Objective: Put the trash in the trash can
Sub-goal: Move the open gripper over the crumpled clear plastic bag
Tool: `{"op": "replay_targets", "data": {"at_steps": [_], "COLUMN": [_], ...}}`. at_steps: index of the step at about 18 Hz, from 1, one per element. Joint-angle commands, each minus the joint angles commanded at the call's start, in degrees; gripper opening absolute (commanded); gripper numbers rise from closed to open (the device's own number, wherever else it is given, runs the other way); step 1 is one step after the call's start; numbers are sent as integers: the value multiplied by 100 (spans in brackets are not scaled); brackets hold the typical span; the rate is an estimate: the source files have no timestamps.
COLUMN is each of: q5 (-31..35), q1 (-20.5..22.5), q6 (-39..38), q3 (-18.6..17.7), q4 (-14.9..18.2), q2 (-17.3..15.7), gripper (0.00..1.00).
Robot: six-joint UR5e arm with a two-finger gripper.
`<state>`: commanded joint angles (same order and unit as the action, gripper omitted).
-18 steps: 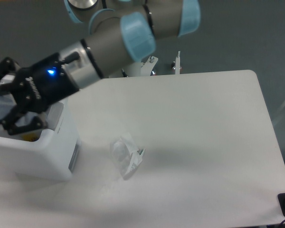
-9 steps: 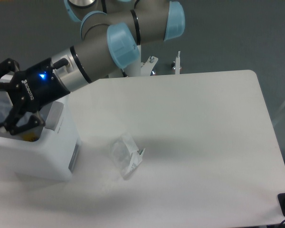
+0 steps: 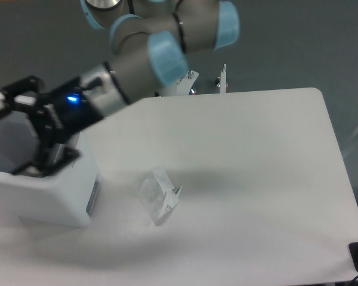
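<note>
Now the gripper (image 3: 15, 136) hangs over the open mouth of the trash can (image 3: 53, 196), its two black fingers (image 3: 48, 167) spread wide with nothing between them.

Behind the fingers, a small blue light glows on the black wrist, which joins the grey arm (image 3: 137, 65) with its pale blue caps, reaching in from the top of the view. The trash can is a boxy white bin with a grey patch on its side, standing at the left edge of the white table (image 3: 256, 179). No bottle shows; the inside of the bin is mostly hidden. Well to the right of the bin, apart from it, the crumpled clear-white wrapper (image 3: 159, 196) lies on the tabletop, untouched.
</note>
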<state>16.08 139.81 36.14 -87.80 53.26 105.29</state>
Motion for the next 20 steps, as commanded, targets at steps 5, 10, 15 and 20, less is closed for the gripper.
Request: {"op": "replay_targets", "data": {"at_steps": [5, 10, 15, 20], "q5": [384, 2141, 4124, 5036], "q1": [494, 512, 267, -129], "q6": [-63, 25, 488, 491], "q3": [0, -26, -727, -1247], "q4": [35, 18, 9, 61], "q2": [439, 984, 775, 633], "gripper": [100, 100, 100, 100]}}
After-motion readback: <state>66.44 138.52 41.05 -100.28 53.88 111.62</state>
